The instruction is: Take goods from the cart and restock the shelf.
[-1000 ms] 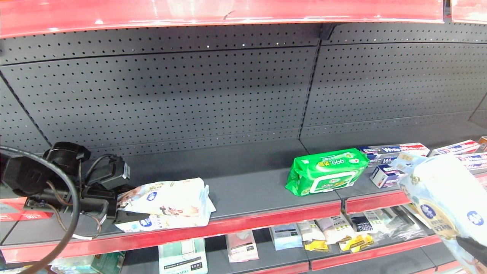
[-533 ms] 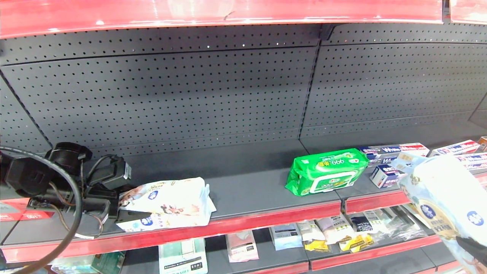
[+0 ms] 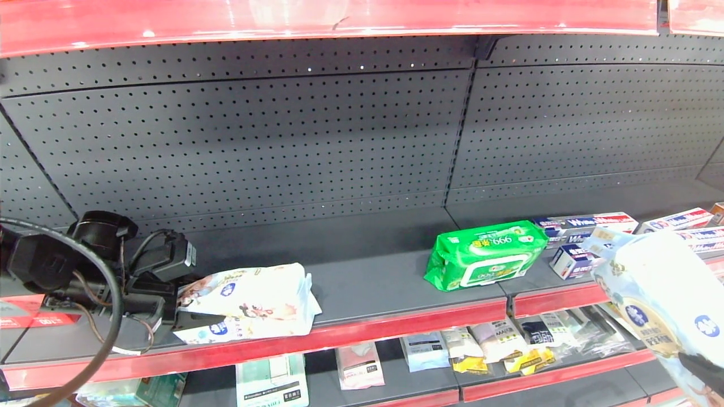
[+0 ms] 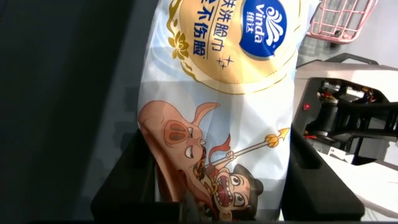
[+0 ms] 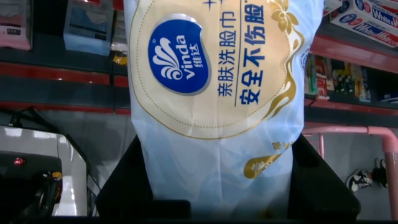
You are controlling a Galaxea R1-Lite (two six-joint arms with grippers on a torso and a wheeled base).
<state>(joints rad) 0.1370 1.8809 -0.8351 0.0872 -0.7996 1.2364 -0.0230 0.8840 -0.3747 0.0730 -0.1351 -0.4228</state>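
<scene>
A white tissue pack point(image 3: 249, 302) with cartoon print lies flat on the grey shelf point(image 3: 373, 271), near its left front edge. My left gripper point(image 3: 175, 308) is shut on the pack's left end; in the left wrist view the pack point(image 4: 217, 124) sits between both black fingers point(image 4: 134, 180). A second tissue pack point(image 3: 662, 294) of the same kind hangs in the air at the lower right, in front of the shelf. My right gripper point(image 3: 701, 367) is shut on its lower end. The right wrist view shows that pack point(image 5: 217, 93) clamped between the fingers point(image 5: 317, 180).
A green wipes pack point(image 3: 486, 254) lies mid-shelf, with toothpaste boxes point(image 3: 588, 223) to its right. The shelf between the white pack and the green one is bare. Small packets point(image 3: 481, 345) fill the lower shelf. A pink cart point(image 4: 348, 18) stands behind.
My left gripper and its pack have edged very slightly to the right along the shelf. The right arm and its pack have stayed still.
</scene>
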